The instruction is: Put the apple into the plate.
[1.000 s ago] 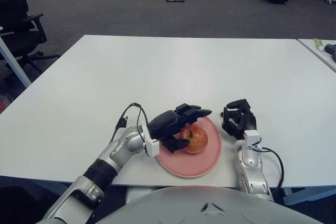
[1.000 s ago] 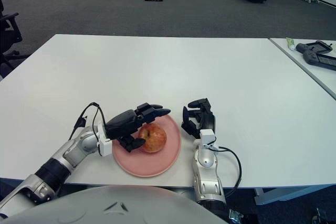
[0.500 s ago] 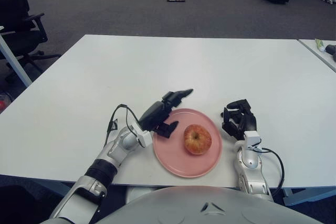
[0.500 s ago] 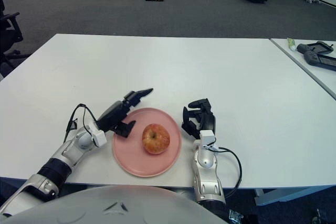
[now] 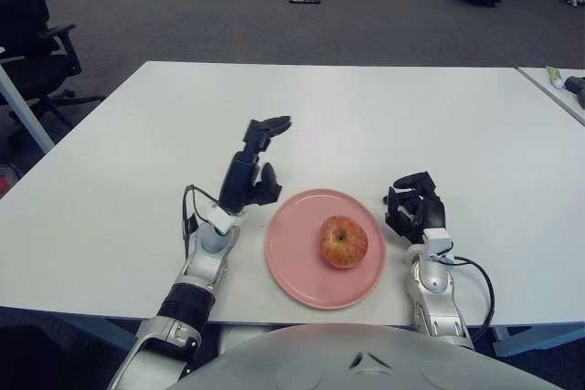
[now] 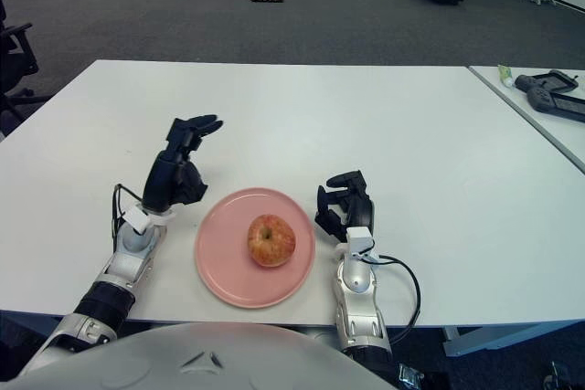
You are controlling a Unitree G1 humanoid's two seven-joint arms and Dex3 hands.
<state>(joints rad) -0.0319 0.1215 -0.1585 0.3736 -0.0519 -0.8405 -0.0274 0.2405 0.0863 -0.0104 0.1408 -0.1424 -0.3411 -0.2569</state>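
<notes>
A red-yellow apple (image 5: 344, 242) sits upright in the middle of the pink plate (image 5: 297, 267) near the table's front edge. My left hand (image 5: 254, 161) is raised just left of the plate, clear of the apple, with its fingers spread and nothing in them. My right hand (image 5: 414, 206) shows just right of the plate's rim, fingers curled and holding nothing.
The white table (image 5: 320, 116) stretches far back and to both sides. A second table at the far right carries a dark device (image 6: 548, 93) and a small tube (image 6: 505, 72). An office chair (image 5: 32, 34) stands at the far left on the carpet.
My left hand let go of the apple, lifted off the plate and swung left and up. The apple stays on the plate. The right hand has not moved.
</notes>
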